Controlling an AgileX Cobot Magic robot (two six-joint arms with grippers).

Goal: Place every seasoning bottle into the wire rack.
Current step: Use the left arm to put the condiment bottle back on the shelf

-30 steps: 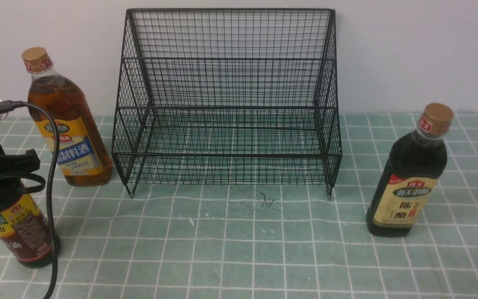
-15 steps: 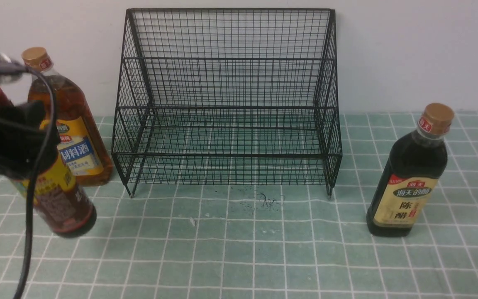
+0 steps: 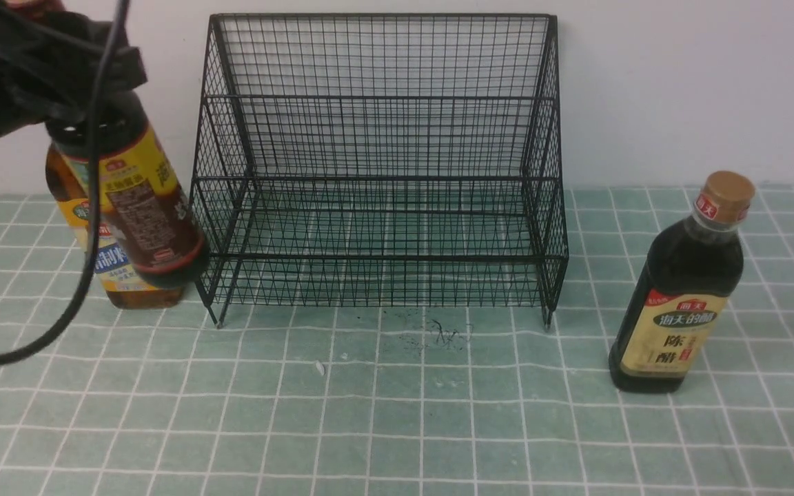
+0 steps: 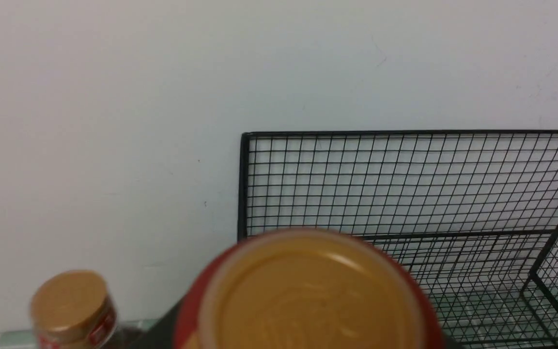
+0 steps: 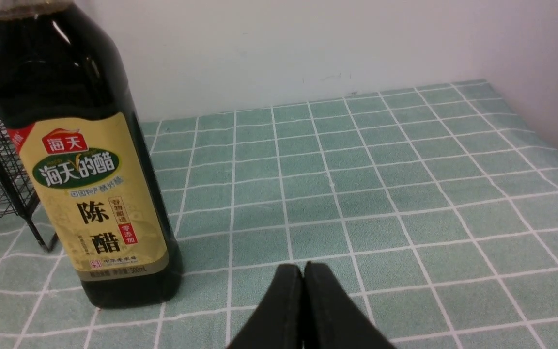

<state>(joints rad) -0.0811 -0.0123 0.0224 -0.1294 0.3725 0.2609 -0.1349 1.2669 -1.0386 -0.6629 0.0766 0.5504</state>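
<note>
Green checked cloth [image 3: 397, 427], white wall, black wire rack [image 3: 376, 179] at the back.
Front view: left gripper [image 3: 59, 76] clamps the red-necked dark bottle [image 3: 152, 213] aloft, tilted, just left of the rack. Left wrist view: its tan cap [image 4: 308, 291], red-rimmed. Right wrist view: right gripper [image 5: 303, 300] pinched together beside the upright 海天 陈醋 bottle [image 5: 80, 169].

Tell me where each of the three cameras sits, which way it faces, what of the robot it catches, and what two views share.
Front view: between the arms, facing forward at the wire rack; the left gripper holds the red-wrapped bottle off the table.
Left wrist view: above that bottle's cap, facing the rack's back; the fingertips just show.
Right wrist view: low over the table, facing the tan-capped dark bottle; the right gripper is shut, empty.
Shared: front and left wrist both show the amber bottle.
</note>
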